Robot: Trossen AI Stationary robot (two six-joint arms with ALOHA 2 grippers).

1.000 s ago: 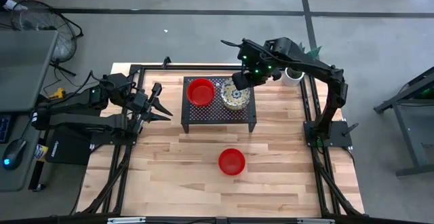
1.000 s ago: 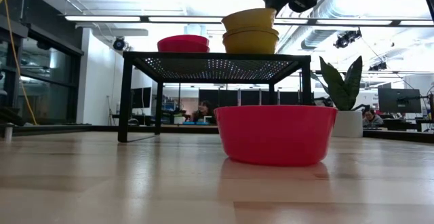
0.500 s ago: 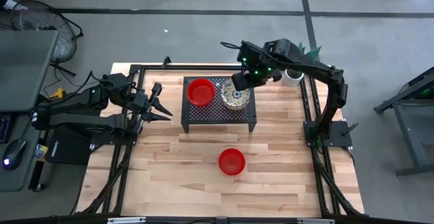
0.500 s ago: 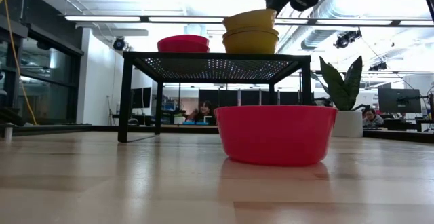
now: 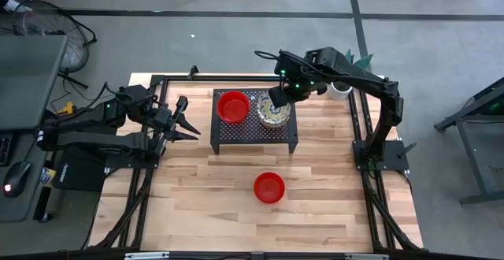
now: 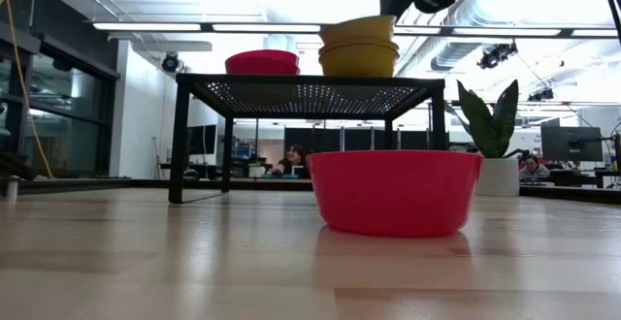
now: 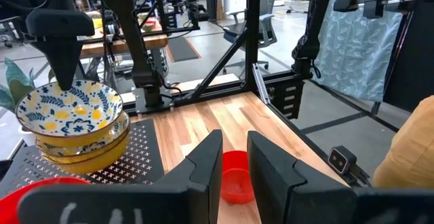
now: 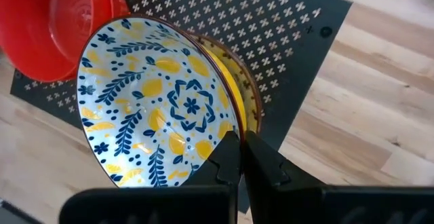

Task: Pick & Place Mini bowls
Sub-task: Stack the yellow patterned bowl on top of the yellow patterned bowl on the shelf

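Note:
A black perforated stand (image 5: 254, 126) carries stacked red bowls (image 5: 233, 106) and a stack of cream-yellow floral bowls (image 5: 272, 112). The top floral bowl (image 8: 159, 105) sits slightly tilted on that stack. One more red bowl (image 5: 269, 187) stands on the table near the front, seen large in the low view (image 6: 394, 192). My right gripper (image 8: 241, 142) is above the floral stack's rim and shut on the top bowl. My left gripper (image 5: 187, 120) hovers open at the table's left, beside the stand. My right gripper pinches the top floral bowl's rim (image 8: 235, 125) between its two fingers, one inside the bowl and one outside. The fingers (image 7: 62, 81) come from above, pointing down. The bowl rests slightly tilted on the bowls beneath it (image 6: 358, 58).
A small white pot with a green plant (image 5: 340, 89) stands at the table's far right, close to the right arm. Black frame rails run along the table's sides (image 5: 364, 134). Bare wood lies around the front red bowl. People sit in the room beyond (image 6: 291, 157).
My right arm has stayed still above the floral stack. The bowls on the stand and the red bowl on the table stay where they were.

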